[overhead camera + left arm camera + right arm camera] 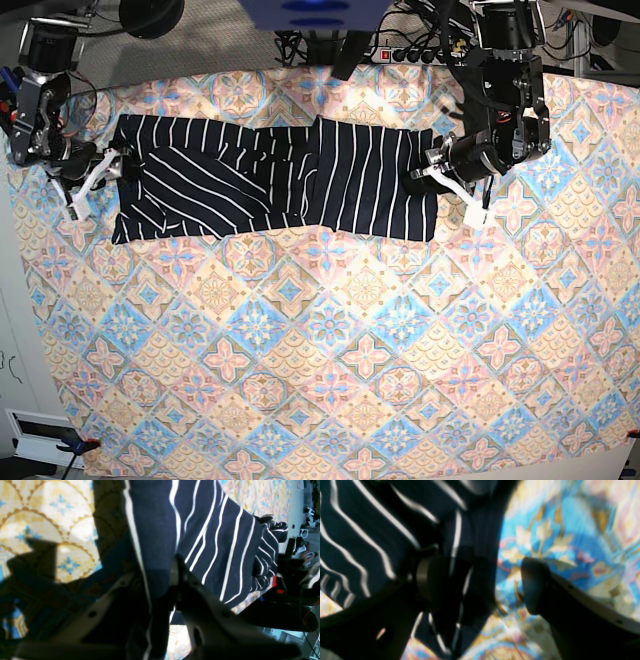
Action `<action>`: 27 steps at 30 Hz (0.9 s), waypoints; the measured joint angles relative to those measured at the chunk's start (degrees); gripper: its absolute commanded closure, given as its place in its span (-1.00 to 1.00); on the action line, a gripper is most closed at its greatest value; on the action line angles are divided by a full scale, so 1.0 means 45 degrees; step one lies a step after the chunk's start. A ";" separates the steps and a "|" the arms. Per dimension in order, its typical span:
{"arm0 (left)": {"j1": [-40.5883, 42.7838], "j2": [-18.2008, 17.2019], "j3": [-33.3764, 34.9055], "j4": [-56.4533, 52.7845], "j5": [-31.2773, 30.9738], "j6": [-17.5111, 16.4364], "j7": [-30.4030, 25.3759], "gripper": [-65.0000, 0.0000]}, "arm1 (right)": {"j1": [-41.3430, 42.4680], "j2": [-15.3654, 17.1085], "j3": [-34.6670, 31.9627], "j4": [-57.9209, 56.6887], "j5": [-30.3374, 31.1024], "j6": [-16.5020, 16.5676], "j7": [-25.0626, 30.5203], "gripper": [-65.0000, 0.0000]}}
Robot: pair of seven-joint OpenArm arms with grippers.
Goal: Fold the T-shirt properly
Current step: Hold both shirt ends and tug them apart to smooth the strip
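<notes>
- The T-shirt (pixel 270 180) lay stretched sideways across the far part of the tablecloth (pixel 340 370), close to the cloth's far edge and well apart from its near edge.
- Its striped fabric was partly doubled over: a flap with slanted stripes lay on the shirt's half nearer the right arm, and a panel with upright stripes covered the half nearer the left arm.
- The left gripper (pixel 432 165) sat at the shirt's end on that arm's side, touching its edge.
- In the left wrist view the left gripper (pixel 172 580) had its jaws pressed together on a fold of the T-shirt (pixel 215 547), the navy cloth running out between them.
- The right gripper (pixel 108 165) was at the shirt's opposite end, by the sleeve.
- In the right wrist view the right gripper (pixel 480 585) stood spread wide; one finger lay against or under the T-shirt (pixel 370 530), the other was over the bare tablecloth (pixel 570 530) beside the shirt's edge.
- That view was blurred, and I could not tell whether either finger pressed the fabric.
</notes>
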 measured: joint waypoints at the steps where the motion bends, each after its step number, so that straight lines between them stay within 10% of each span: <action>1: 0.0010 0.0000 -0.0005 0.0000 -0.0024 -0.0005 -0.0005 1.00 | 0.0155 0.0039 0.0000 -0.0248 0.0000 0.0121 0.0010 -0.41; 19: 0.0005 0.0029 0.0000 -0.0010 0.0005 0.0010 0.0005 1.00 | -0.0238 -0.0510 -0.1389 0.1059 0.0937 0.0034 -0.0005 -0.35; 27: 0.0000 0.0034 0.0000 -0.0010 0.0005 0.0015 0.0000 1.00 | -0.0238 -0.0389 -0.1389 0.0869 0.1112 -0.0053 -0.0185 0.54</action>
